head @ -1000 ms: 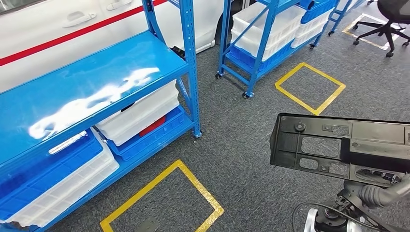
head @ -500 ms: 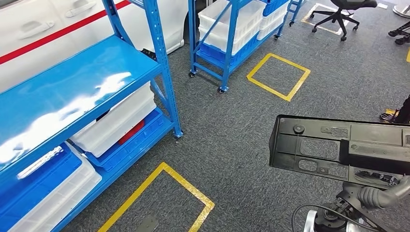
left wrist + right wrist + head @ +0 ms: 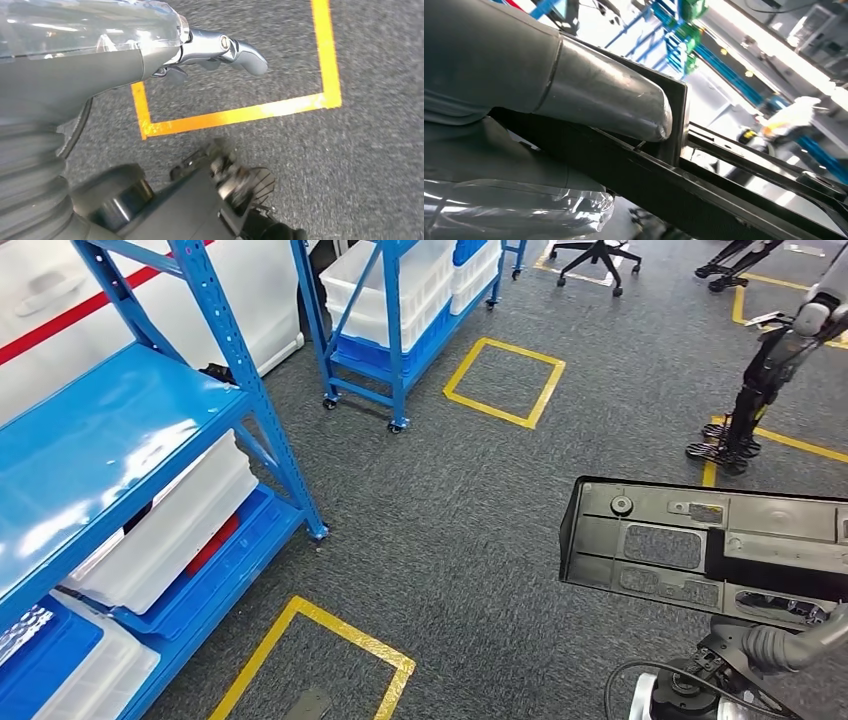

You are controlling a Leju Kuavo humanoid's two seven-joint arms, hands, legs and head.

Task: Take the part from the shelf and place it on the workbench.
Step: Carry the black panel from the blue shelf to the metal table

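Black flat part (image 3: 700, 545), held level above carpet

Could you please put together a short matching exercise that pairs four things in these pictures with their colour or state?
Things:
1. part
2. shelf
3. storage bins
4. left hand

Colour or state:
A. white, stacked on a wheeled rack
B. black plastic, held up by the right hand
C. holds nothing, hanging over a yellow taped square
D. glossy blue, its middle level bare

Pairs: 1-B, 2-D, 3-A, 4-C
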